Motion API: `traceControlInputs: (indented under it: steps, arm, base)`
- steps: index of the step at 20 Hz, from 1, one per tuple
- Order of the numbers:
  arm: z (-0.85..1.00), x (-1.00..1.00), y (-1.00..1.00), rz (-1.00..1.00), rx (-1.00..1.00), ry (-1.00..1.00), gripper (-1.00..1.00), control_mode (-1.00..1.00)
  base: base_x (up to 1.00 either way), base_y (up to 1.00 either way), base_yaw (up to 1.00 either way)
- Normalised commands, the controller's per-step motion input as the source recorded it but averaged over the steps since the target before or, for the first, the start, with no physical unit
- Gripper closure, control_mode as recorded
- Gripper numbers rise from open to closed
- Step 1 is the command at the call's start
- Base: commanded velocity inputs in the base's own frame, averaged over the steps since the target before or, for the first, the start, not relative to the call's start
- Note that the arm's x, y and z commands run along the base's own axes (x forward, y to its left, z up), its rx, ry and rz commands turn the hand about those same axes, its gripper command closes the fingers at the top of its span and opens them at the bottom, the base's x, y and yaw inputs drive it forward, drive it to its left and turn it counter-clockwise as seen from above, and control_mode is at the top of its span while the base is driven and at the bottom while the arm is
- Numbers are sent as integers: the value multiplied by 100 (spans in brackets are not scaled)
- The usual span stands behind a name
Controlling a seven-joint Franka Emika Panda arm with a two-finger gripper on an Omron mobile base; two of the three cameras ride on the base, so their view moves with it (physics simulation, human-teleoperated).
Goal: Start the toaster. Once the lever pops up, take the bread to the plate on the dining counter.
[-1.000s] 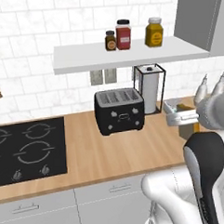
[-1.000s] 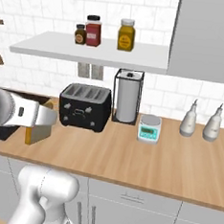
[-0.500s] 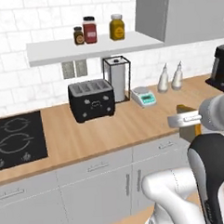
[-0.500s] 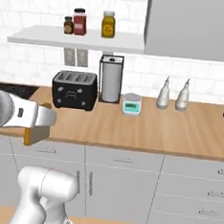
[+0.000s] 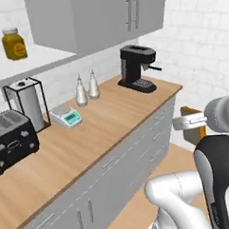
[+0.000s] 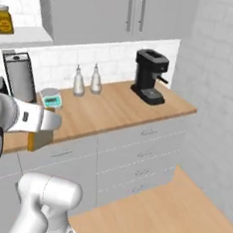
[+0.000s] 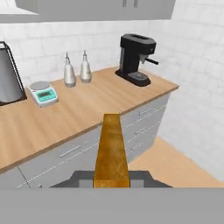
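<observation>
Bread [image 7: 112,151] sits edge-on in the gripper [image 7: 112,178], fingers clamped tight on its near end, carried off the counter's [image 5: 103,126] near edge, toaster [image 5: 10,138] far left. Looks light, stiff, crumbly; a flat-face pinch near the crust seems right, kept gentle so it won't crack.

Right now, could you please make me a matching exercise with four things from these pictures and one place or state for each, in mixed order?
Things:
1. bread
2. coffee machine
3. kitchen scale
4. toaster

Places or states:
A. at the far end of the worktop, near the side wall
B. held in the shut claw
C. at the left edge of the left base view
D. beside the paper towel holder

Pairs: 1-B, 2-A, 3-D, 4-C
</observation>
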Motion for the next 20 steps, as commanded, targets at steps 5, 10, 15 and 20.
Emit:
traceControlInputs:
  steps: [5,10,15,20]
  arm:
    - [0,0,0,0,0,0,100,100]
    - [0,0,0,0,0,0,100,100]
    - [0,0,0,0,0,0,100,100]
    - [0,0,0,0,0,0,100,100]
  base:
    - [0,-40,-86]
    - [0,-41,-85]
    - [0,-46,-84]
    - [0,-45,-80]
